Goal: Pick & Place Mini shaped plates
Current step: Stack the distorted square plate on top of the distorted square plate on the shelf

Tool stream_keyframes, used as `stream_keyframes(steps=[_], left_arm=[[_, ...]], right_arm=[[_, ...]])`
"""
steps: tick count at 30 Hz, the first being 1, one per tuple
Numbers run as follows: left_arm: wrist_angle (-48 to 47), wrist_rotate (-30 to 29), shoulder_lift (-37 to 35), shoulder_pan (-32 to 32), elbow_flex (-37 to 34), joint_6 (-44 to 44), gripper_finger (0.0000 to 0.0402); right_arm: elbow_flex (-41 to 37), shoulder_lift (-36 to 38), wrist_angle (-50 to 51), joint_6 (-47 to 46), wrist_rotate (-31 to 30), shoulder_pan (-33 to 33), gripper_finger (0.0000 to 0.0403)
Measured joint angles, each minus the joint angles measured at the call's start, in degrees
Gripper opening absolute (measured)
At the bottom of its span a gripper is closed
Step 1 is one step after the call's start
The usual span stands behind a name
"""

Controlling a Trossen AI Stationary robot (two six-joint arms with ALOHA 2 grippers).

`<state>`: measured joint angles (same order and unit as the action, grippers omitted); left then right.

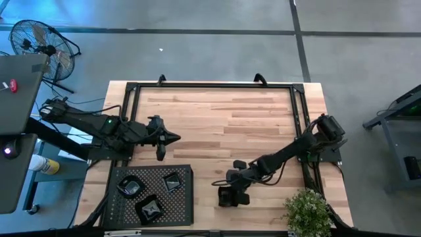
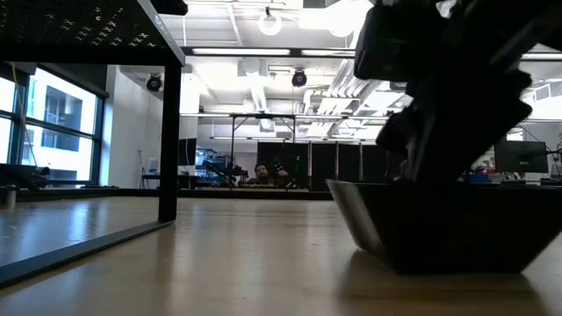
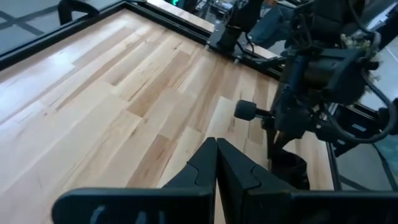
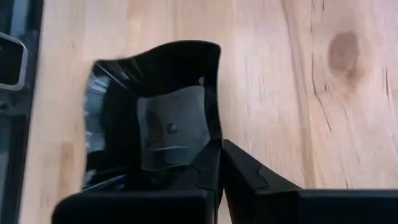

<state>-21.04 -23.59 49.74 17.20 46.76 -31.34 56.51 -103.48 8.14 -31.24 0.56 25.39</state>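
Progress, as I judged it, stood at three mini shaped plates on the perforated tray (image 1: 118,210) at the near-left of the desk (image 1: 217,125): one (image 1: 130,187) at the tray's far-left, one (image 1: 172,181) at its far-right, one (image 1: 151,209) nearer the front. A fourth plate (image 4: 155,112) sat on the bare wood to the right of the tray, apart from it, and that was the one in hand.

My right hand (image 1: 231,195) was down on that plate with its fingers (image 4: 205,171) pressed together on the far-right rim, pinching it; the plate looked to be resting flat on the desk, not lifted. What I reckoned was left for it was the lift, the carry leftward and the set-down in a free patch of the tray. I saw no other loose plates on the desk.

My left hand (image 1: 172,137) waited over the wood just beyond the tray's far edge, fingers pressed together and holding nothing. It hung close to the likely route, so I counted it and the tray's raised edge as the things to clear. A potted plant (image 1: 307,212) stood at the near-right corner, well clear, and a floor fan (image 1: 41,43) was off the desk.
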Motion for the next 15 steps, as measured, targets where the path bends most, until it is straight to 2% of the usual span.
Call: stream_keyframes(steps=[8, 15], left_arm=[[-2.54, -2.48, -0.25, -2.1, 0.0, -6.18, 0.0], [-3.86, -2.41, -2.4, -8.52, 0.0, -8.97, 0.0]], right_arm=[[2.74, 0.36, -0.29, -4.26, 1.58, -3.04, 0.0003], [7.12, 1.89, 1.84, -6.23, 3.02, -12.39, 0.0003]])
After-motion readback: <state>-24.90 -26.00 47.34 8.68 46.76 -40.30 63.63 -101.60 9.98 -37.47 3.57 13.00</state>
